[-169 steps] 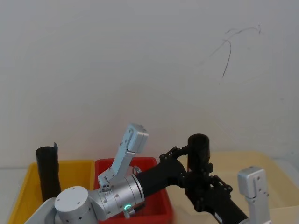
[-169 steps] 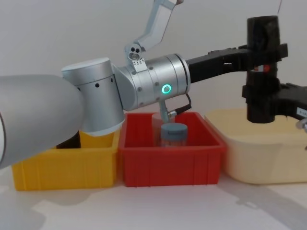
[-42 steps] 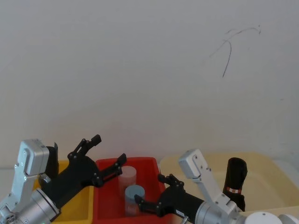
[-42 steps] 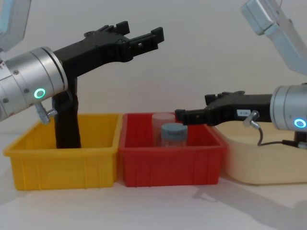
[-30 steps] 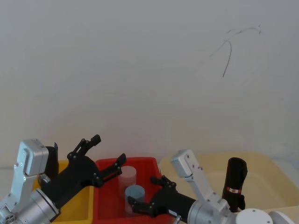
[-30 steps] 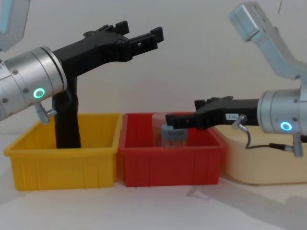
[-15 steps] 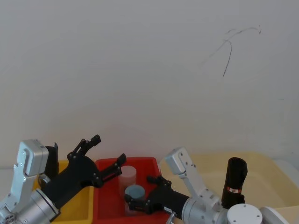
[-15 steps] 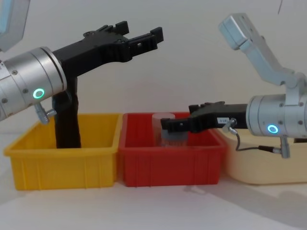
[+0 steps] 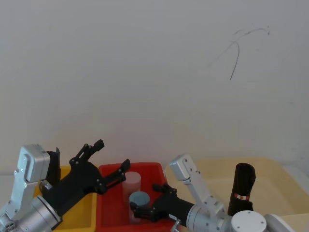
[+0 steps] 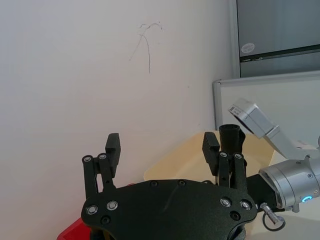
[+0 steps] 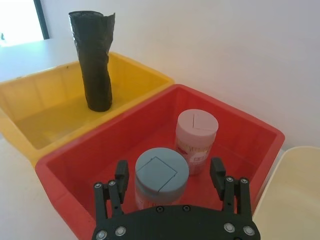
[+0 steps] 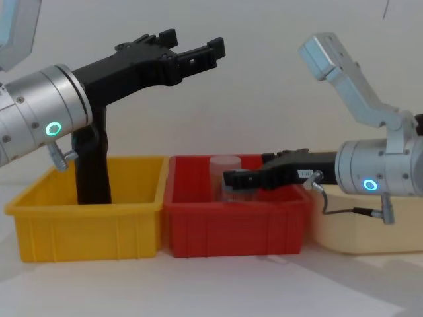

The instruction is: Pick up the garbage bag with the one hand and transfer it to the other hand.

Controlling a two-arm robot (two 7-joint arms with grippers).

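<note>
The garbage bag [image 9: 243, 186], a black roll with a red-and-white label, stands upright and alone in the cream tub [image 9: 282, 171]; its top [image 10: 231, 134] also shows in the left wrist view. My left gripper [image 9: 112, 154] [image 12: 195, 43] hangs open and empty, high over the seam between the yellow and red bins. My right gripper [image 9: 145, 197] [image 12: 241, 173] is open low over the red bin [image 12: 231, 228]. In the right wrist view its fingers [image 11: 121, 172] straddle the blue-lidded jar [image 11: 161, 177] without closing on it.
A plain black roll [image 12: 92, 165] [image 11: 97, 60] stands in the yellow bin [image 12: 86, 228]. A pink-lidded jar [image 11: 196, 135] stands behind the blue-lidded one in the red bin. The three containers sit side by side near a white wall.
Both grippers held the bag earlier; it now stands free in the cream tub. Over the last second my right gripper moved only a little left and down at the blue-lidded jar. The left arm stayed still.
</note>
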